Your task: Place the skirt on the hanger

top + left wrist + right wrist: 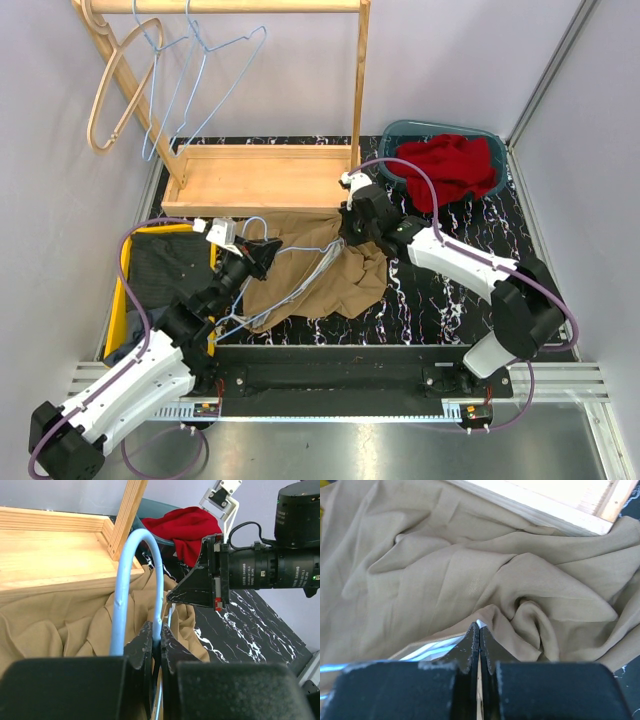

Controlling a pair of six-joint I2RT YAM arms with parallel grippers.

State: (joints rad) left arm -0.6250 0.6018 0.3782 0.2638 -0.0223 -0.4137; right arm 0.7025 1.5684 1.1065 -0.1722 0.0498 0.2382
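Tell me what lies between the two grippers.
In the top view, the tan skirt lies bunched between the left gripper and the right gripper, and the hanger wire runs across it.

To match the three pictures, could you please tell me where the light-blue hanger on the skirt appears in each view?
Top external: light-blue hanger lies centre, across the tan skirt.
Left wrist: its hook arches up at centre-left.
Right wrist: its wires peek out lower left.
Shared landmark: the wooden rack base.
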